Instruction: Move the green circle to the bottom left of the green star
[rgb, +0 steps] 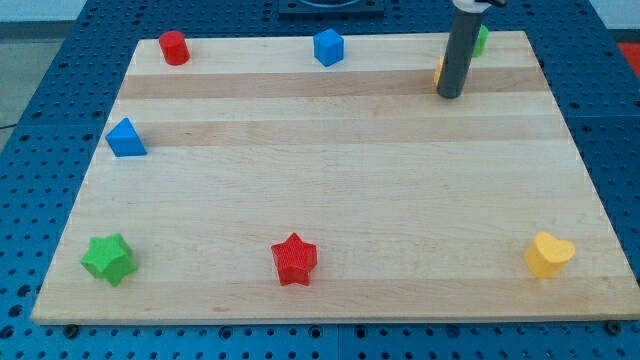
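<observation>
The green star (108, 258) lies near the board's bottom left corner. A green block (482, 40), mostly hidden behind the rod, shows at the view's top right; its shape cannot be made out. My tip (450, 95) rests on the board just below and left of that green block. A sliver of an orange block (439, 70) shows at the rod's left side, touching or very near it.
A red cylinder (174, 47) sits at the top left and a blue block (328, 46) at the top middle. A blue triangle (126, 138) is at the left edge. A red star (294, 259) lies at the bottom middle. A yellow heart (549, 253) is at the bottom right.
</observation>
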